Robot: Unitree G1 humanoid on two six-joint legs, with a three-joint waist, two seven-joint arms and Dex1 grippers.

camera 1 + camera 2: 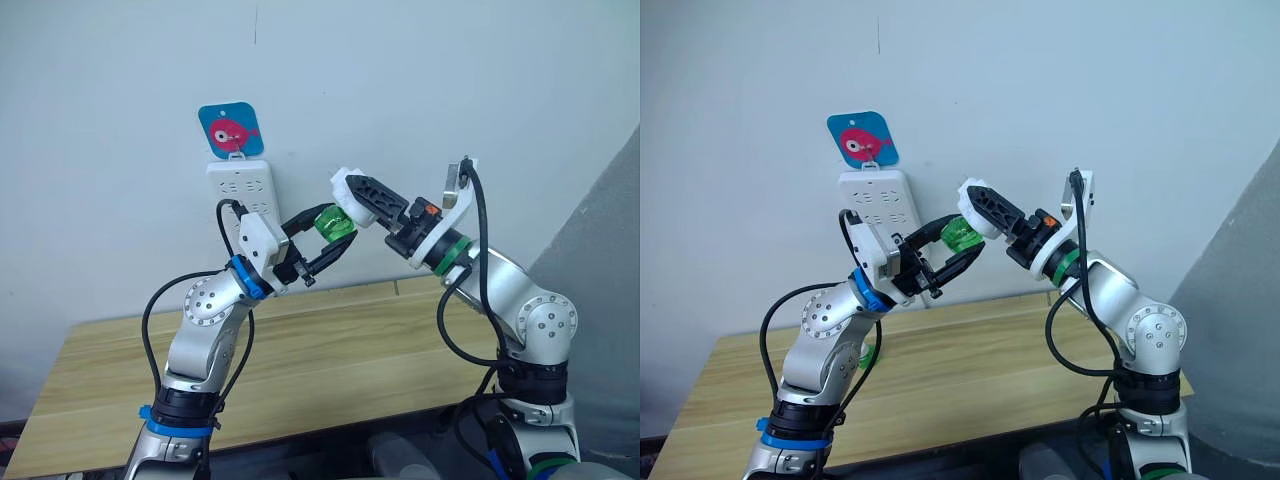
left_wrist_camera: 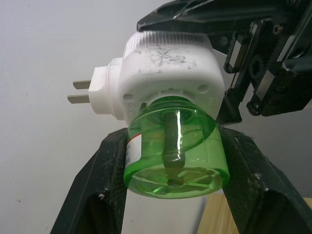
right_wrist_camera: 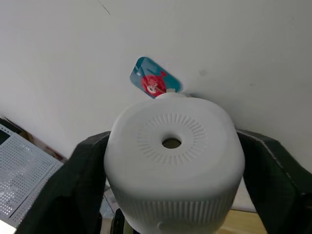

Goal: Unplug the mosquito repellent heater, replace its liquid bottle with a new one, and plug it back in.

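Observation:
The mosquito repellent heater (image 1: 346, 186), a white rounded unit, is held in the air in front of the wall, with my right gripper (image 1: 354, 194) shut on its sides. Its round hole (image 3: 171, 143) faces the right wrist camera. Its two metal prongs (image 2: 80, 91) stick out free, plugged into nothing. A green translucent liquid bottle (image 2: 175, 151) hangs from the heater's underside. My left gripper (image 1: 338, 227) is closed around this bottle (image 1: 335, 224), one black finger (image 2: 105, 170) on each side and touching it.
A white multi-socket power strip (image 1: 238, 186) hangs on the wall under a blue tag with a pink fish (image 1: 230, 128), left of the heater. A wooden table (image 1: 350, 350) lies below the arms. A small green object (image 1: 869, 354) sits on it behind my left arm.

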